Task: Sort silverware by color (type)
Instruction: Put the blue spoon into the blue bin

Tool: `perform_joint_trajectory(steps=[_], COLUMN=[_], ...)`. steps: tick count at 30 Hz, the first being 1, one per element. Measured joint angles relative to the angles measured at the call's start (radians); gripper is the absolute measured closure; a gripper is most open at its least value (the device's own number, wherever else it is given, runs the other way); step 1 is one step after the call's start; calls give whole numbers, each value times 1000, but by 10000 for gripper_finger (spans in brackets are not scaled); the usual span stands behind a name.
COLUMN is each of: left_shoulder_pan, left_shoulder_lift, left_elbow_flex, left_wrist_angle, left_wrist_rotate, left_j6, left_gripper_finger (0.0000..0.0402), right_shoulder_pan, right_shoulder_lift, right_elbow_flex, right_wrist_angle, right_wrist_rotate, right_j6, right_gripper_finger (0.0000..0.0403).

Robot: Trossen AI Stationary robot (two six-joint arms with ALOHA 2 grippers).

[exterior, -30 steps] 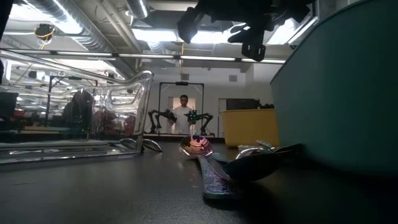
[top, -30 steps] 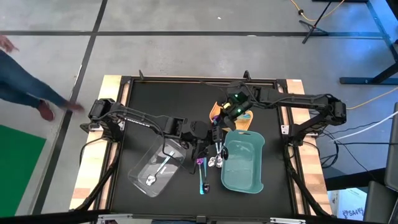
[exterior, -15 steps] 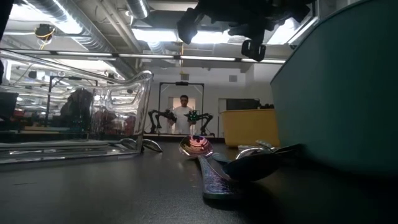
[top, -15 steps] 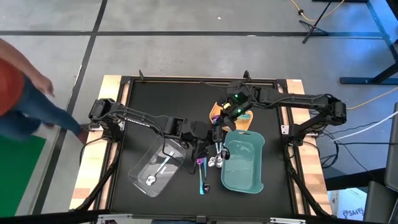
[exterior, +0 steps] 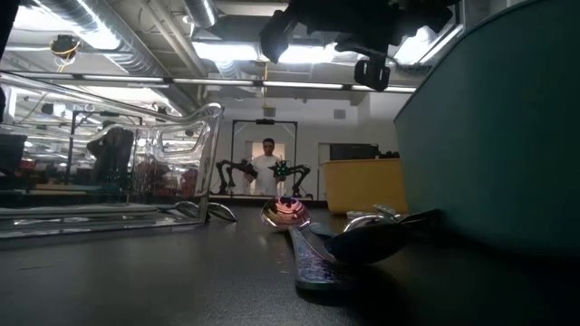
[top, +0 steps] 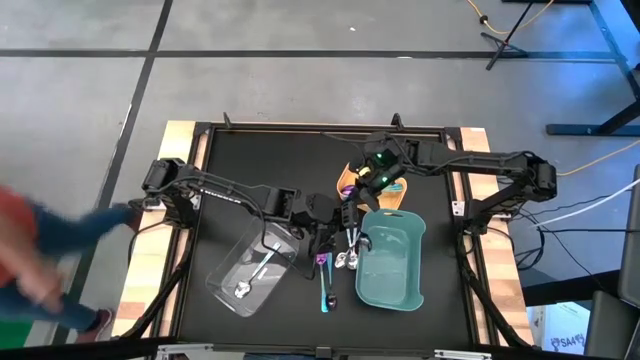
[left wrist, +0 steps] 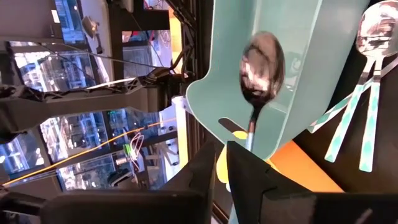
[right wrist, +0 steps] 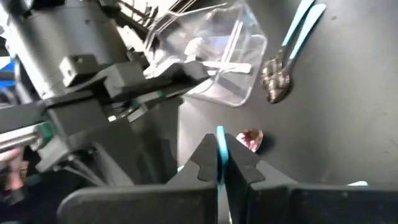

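Gripping a teal-handled spoon (left wrist: 261,65) between them, the left fingers (left wrist: 245,177) and the closed right fingers (right wrist: 219,163) meet mid-desk, above loose silverware (top: 335,265) lying between the clear tray (top: 225,285) and the teal tray (top: 395,290).

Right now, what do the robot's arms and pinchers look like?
Two thin, dark arms made of jointed tubes, one from each side of the table. The right arm has small green lights glowing near its wrist; the left arm has small pale lettering along its tube. The left gripper and right gripper each end in two flat, blocky black fingers. Black cables trail beside the arm bases.
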Motion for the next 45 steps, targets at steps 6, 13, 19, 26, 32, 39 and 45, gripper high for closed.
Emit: perform_joint_trajectory(steps=[6,13,19,26,32,39,45], left_shoulder_pan=[0,2,-1,-11,-13,-13,-8], left_shoulder_lift=[0,0,0,0,0,0,0], left_elbow_flex=[0,0,0,0,0,0,0], left_wrist_angle=[-3,-1,-1,-2,-16,-74,-159], left_wrist_rotate=[14,37,37,37,19,-21,-21], left_j6=[-63,-156,-232,-235,-248,-361,-563], left_gripper_finger=[348,312,287,279,279,279,279], right_shoulder_pan=[0,-1,-1,-5,-10,-7,46], right_shoulder_lift=[-1,-1,-1,-36,-109,-204,-281], right_elbow_flex=[0,0,0,0,1,1,-27], right_wrist_angle=[6,7,-17,-57,-126,-240,-273], right_wrist_rotate=[4,4,4,28,102,199,316], right_j6=[8,9,11,11,2,1,34], right_gripper_finger=[402,403,403,403,403,403,403])
